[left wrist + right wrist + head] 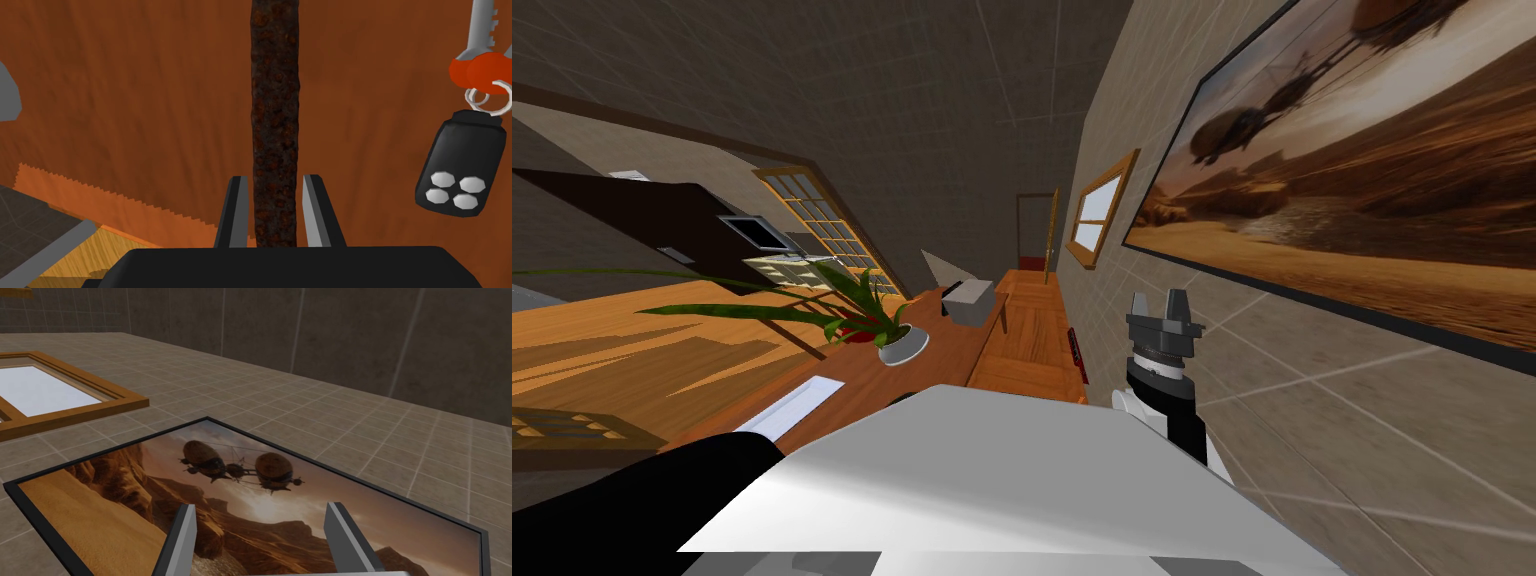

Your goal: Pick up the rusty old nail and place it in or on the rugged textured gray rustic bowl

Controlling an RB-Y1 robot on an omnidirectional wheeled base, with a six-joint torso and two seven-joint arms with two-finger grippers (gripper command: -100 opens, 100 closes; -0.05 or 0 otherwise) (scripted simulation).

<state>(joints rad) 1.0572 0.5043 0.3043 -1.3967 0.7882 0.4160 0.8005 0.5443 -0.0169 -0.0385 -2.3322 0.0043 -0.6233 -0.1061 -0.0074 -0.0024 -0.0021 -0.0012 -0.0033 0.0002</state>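
The rusty nail (274,100), a long, dark brown, pitted shaft, runs straight out from between my left gripper's fingers over the reddish wooden table (125,100). My left gripper (274,177) is open around the nail, its two blades standing clear of the shaft's sides near its lower end. A grey angular bowl-like thing (969,300) stands farther along the table in the head view. A grey corner (7,95) also shows at the edge of the left wrist view. My right gripper (1164,305) is raised beside the wall, open and holding nothing.
A key ring with a black fob (462,165) and a red-headed key (475,65) lies on the table close beside the nail. A plant in a white pot (900,345) and a white sheet (792,405) sit nearer me. The table edge (100,210) lies near my left hand.
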